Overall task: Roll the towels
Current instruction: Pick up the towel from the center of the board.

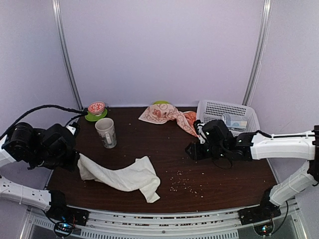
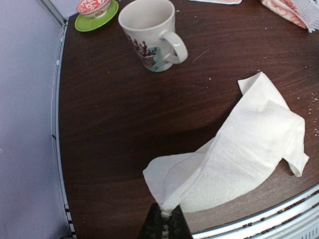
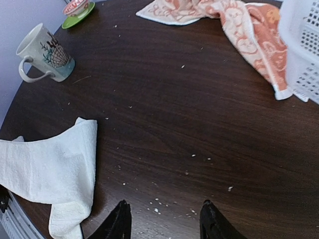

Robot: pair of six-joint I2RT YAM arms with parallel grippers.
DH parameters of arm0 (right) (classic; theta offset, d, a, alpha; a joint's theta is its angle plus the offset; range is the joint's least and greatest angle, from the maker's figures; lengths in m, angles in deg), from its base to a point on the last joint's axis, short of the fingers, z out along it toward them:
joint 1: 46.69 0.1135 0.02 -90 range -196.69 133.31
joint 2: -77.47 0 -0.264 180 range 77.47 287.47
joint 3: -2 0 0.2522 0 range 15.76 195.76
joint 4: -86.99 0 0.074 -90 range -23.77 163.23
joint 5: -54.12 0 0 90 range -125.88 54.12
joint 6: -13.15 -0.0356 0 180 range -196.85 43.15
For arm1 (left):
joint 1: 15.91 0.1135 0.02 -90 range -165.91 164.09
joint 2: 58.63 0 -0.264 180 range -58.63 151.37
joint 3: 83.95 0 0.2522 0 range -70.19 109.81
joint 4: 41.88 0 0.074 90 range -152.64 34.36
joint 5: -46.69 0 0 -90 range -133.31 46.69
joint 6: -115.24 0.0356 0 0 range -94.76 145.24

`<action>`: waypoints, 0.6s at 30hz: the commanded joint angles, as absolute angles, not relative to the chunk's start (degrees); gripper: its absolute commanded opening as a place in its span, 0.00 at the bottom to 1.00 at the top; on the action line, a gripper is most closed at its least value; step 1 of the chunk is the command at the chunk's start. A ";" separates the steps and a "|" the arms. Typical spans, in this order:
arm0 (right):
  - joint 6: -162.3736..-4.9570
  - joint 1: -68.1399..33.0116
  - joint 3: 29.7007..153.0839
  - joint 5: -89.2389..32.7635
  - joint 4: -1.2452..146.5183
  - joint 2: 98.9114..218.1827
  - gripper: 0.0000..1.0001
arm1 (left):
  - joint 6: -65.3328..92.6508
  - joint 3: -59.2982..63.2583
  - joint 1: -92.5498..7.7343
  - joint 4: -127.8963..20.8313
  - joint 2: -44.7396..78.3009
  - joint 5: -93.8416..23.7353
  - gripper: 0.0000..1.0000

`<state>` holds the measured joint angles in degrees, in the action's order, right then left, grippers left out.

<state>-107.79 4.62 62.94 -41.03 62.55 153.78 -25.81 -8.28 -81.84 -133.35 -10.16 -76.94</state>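
White towel (image 1: 124, 177): lies crumpled and twisted on the near left of the counter (image 1: 149, 144); it is neither flat nor rolled.
Left hand (image 2: 163, 221): pinched shut on one corner of the white towel, and the cloth rises from the counter to meet it.
Right hand (image 3: 164, 219): fingers apart and empty, above bare counter and crumbs (image 1: 185, 184), well apart from both towels.
Step in hand: probably spreading the white towel flat before rolling.
Next move: probably the right hand takes a free corner, which calls for a low pinch on thin cloth.
Mug (image 1: 106, 132): stands just beyond the white towel and could be snagged.
Printed towel (image 1: 167, 114): bunched at the far edge, one end against the basket (image 1: 227, 112), untouched.
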 commanded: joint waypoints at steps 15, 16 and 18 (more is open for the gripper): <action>-114.08 9.68 96.98 -27.09 63.63 193.25 0.48 | -34.40 -14.00 -81.65 -136.79 -13.34 -79.39 0.00; -114.55 9.65 98.31 -26.80 63.08 194.89 0.48 | -34.31 -14.02 -81.65 -136.76 -13.36 -79.39 0.00; -115.19 9.65 101.08 -26.61 61.14 197.68 0.48 | -34.27 -14.06 -81.65 -136.76 -13.27 -79.41 0.00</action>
<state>-113.54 9.27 96.88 -28.00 65.42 193.60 -33.31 -13.74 -81.84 -137.20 -12.74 -78.47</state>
